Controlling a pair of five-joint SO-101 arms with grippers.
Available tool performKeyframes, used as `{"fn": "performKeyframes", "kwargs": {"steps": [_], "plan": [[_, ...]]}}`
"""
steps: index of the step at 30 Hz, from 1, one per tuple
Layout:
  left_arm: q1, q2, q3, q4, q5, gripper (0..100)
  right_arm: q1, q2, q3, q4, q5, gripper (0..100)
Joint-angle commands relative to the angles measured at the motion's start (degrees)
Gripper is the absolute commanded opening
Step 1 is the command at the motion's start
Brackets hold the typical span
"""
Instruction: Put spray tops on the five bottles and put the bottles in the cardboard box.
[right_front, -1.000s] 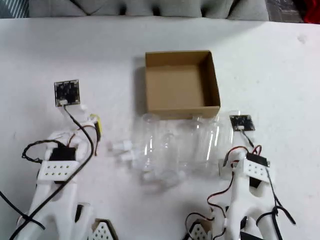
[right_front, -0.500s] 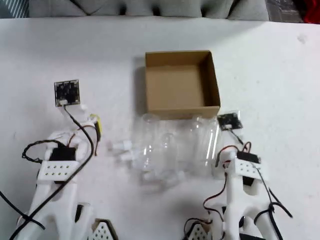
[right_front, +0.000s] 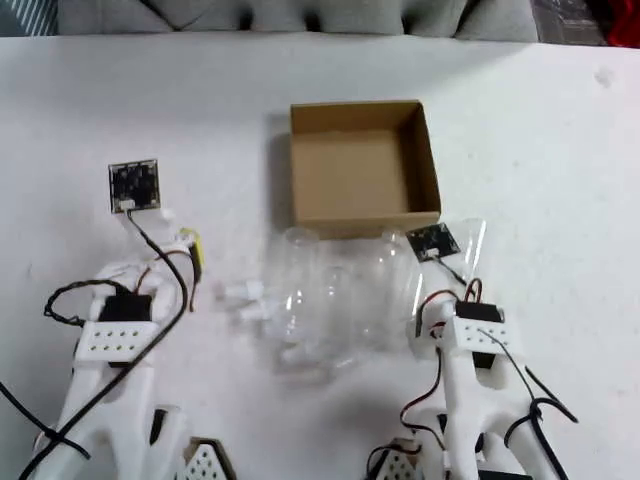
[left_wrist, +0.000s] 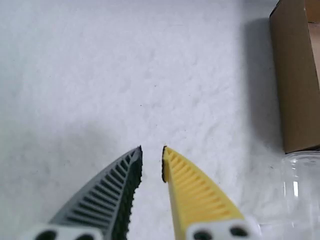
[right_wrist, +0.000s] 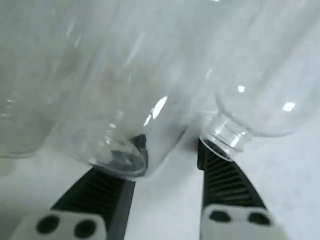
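Note:
Several clear bottles (right_front: 335, 290) lie on their sides in a cluster just in front of the open cardboard box (right_front: 365, 165). White spray tops (right_front: 245, 295) lie at the cluster's left. My right gripper (right_wrist: 171, 142) is open at the cluster's right end. A bottle's threaded neck (right_wrist: 225, 135) lies over one black finger and another bottle's end (right_wrist: 117, 160) over the other. My left gripper (left_wrist: 151, 149), one finger grey and one yellow, is slightly open over bare table left of the box (left_wrist: 295, 75), holding nothing.
A white cloth (right_front: 120, 100) covers the table. A clear bottle (left_wrist: 300, 190) shows beside the box corner in the left wrist view. The left arm (right_front: 120, 330) rests at the front left, the right arm (right_front: 465, 360) at the front right. A grey sofa (right_front: 300, 15) runs along the far edge.
The right arm has swung left, in against the right end of the bottle cluster, and the bottles have shifted slightly. The left arm has not moved.

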Motion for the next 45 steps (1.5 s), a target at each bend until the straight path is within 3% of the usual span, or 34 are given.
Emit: {"fn": "performKeyframes", "kwargs": {"steps": [1, 10, 14, 21, 27, 31, 34, 39, 45], "plan": [[-0.2, -0.2, -0.4, -1.1, -0.5, 7, -2.0, 0.2, 1.0, 0.7, -0.4, 12.3], [-0.1, -0.2, -0.4, -1.1, -0.4, 7, 2.4, -1.5, 0.7, 1.1, 0.0, 11.8], [0.0, -0.3, -0.4, -1.1, -0.4, 7, 4.2, -7.2, 1.1, 3.0, 0.0, 0.5], [0.7, -0.9, -2.6, 4.0, -0.4, 7, 4.9, -15.5, 6.9, -2.4, 0.1, 4.1], [7.9, -9.9, -7.8, 17.1, -0.6, 10, 5.8, -17.8, 8.0, -2.5, 0.2, 4.2], [17.3, -14.7, -7.8, 21.5, -5.4, 23, 8.1, -17.8, 8.0, -2.5, 0.2, 4.2], [22.0, -15.1, -8.7, 22.2, -6.6, 24, 8.1, -17.8, 8.0, -2.5, 0.2, 4.2], [27.0, -6.5, -14.3, 22.5, -6.6, 24, 8.2, -17.7, 8.0, -2.5, 0.3, 4.2], [28.8, 10.6, -24.4, 22.4, -6.6, 24, 8.3, -18.2, 8.7, -2.5, 9.8, 3.9]]}}
